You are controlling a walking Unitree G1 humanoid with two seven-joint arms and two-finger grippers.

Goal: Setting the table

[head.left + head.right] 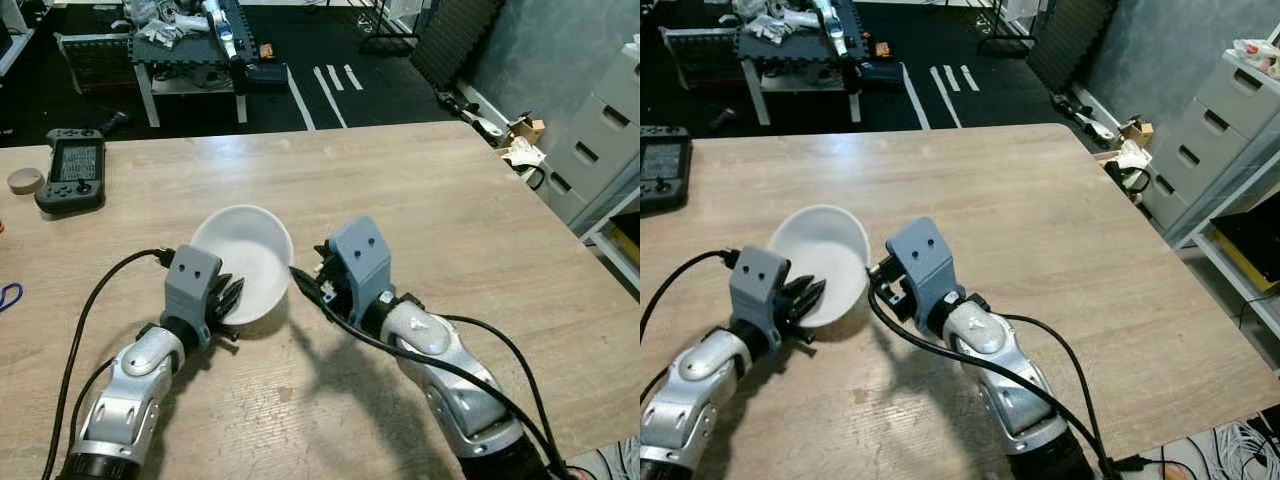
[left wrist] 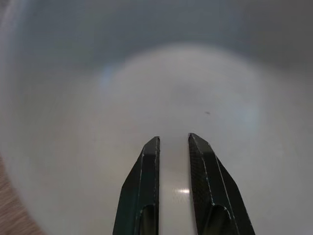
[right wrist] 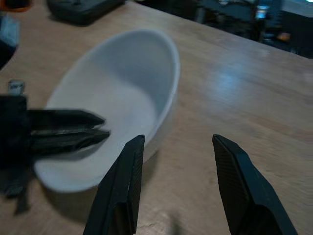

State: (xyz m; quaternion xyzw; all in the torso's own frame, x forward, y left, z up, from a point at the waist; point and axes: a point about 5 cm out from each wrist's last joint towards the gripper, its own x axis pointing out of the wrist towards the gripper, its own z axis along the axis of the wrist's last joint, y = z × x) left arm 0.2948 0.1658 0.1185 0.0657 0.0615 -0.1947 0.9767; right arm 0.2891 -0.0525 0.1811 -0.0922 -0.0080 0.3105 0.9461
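Bowl on the wooden surface, with both our arms at it.

We have our left end effector dipped inside the near rim, fingers narrow and gripping nothing; our right end effector sits wide open just beside the bowl's right side. We judge the setting barely begun: one bowl laid, no other tableware visible. The head views add the handheld controller near the surface's far left edge; our left wrist view adds the bowl's bare, empty interior.

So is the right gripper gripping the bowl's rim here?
No. The right gripper is open beside the white bowl, with bare table between its fingers.
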